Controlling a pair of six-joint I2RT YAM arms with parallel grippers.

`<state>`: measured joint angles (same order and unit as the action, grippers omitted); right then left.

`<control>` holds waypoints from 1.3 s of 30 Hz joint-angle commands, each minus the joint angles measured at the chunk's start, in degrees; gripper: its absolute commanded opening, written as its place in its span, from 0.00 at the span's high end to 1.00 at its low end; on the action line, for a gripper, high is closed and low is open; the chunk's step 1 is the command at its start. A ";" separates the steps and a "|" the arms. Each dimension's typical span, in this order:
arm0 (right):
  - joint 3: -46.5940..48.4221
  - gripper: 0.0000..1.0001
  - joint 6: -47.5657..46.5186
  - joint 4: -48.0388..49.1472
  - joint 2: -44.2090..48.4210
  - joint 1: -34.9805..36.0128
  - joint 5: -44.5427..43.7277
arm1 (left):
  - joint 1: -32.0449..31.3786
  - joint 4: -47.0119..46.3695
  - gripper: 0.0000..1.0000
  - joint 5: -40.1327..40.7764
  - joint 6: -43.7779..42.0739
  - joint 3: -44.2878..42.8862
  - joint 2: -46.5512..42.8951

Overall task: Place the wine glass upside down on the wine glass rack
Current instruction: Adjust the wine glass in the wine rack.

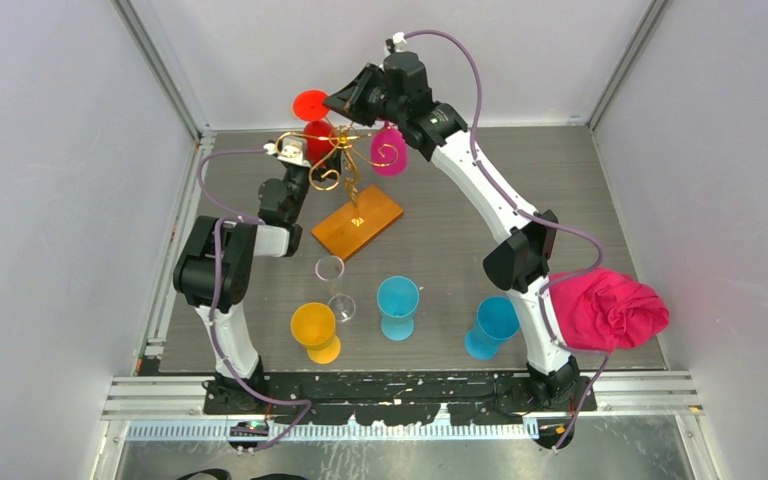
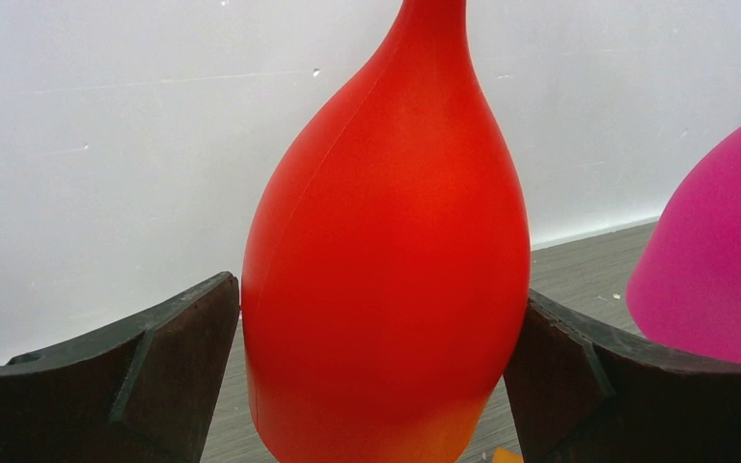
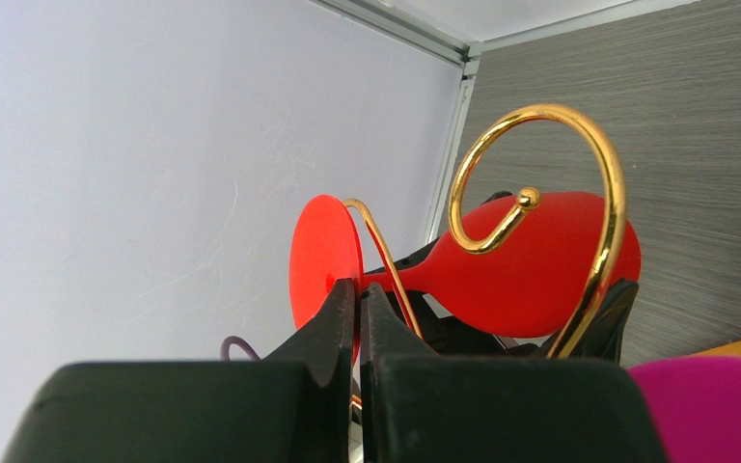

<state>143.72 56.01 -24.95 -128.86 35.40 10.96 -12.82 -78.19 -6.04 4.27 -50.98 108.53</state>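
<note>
Left wrist: smooth red teardrop wine glass (image 2: 386, 241) — faint vertical seam.

In the left wrist view the red glass (image 2: 386, 251) runs off the top and bottom edges, so its foot and rim are unseen. The pink glass (image 2: 714, 280) is cut by the right edge. From the right wrist, the right gripper (image 3: 359, 289) seems to hide part of the red foot; contact is unclear.

No legible text, labels, brands, numbers or signs in any view.
</note>
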 commanded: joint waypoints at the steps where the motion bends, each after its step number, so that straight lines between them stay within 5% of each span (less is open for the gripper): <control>1: 3.45 0.99 -1.61 2.85 0.74 -1.65 -2.13 | 1.74 -3.81 0.00 3.19 -2.07 1.15 -2.03; 39: 8.07 0.94 -1.13 3.94 -2.40 -1.44 -1.73 | 1.76 -3.81 0.15 5.62 2.72 -1.29 -2.53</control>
<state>148.57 57.21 -24.23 -132.40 35.40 11.68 -12.73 -78.63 -4.14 5.80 -50.50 108.53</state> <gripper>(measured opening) 0.052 0.859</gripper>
